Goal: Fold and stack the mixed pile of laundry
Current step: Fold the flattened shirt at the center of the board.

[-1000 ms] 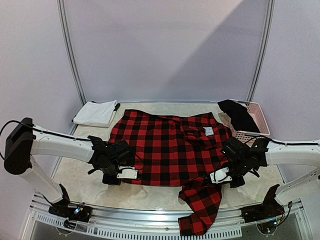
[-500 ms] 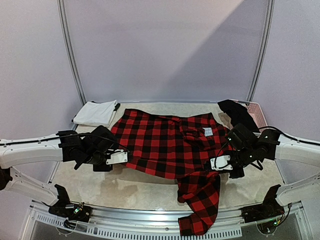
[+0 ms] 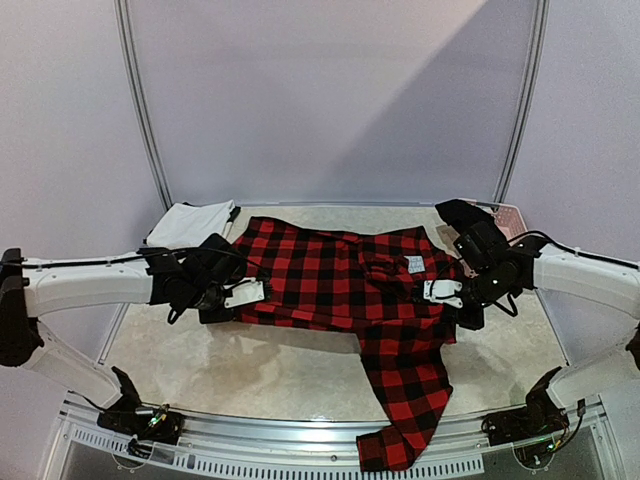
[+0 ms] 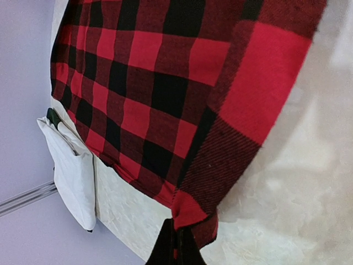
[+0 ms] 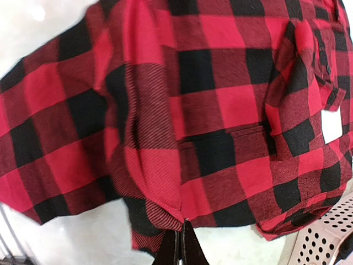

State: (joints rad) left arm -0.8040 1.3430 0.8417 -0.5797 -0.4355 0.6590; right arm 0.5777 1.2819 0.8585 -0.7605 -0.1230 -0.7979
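The red-and-black checked flannel shirt (image 3: 340, 280) lies spread across the middle of the table, one sleeve hanging over the front edge. My left gripper (image 3: 248, 293) is shut on the shirt's left hem corner (image 4: 190, 212), held just above the table. My right gripper (image 3: 440, 290) is shut on the shirt's right edge (image 5: 182, 215), also lifted. A folded white cloth (image 3: 190, 225) lies at the back left and also shows in the left wrist view (image 4: 71, 171). A dark garment (image 3: 465, 215) lies over the pink basket at the back right.
The pink perforated basket (image 3: 512, 222) stands at the back right, its corner also in the right wrist view (image 5: 325, 232). The pale table top (image 3: 250, 370) shows in front of the shirt. Straight metal posts rise behind the table.
Both grippers have moved away from the front edge toward the back, carrying the shirt's near edge with them. The shirt body has bunched shorter and the hanging sleeve has stretched out.
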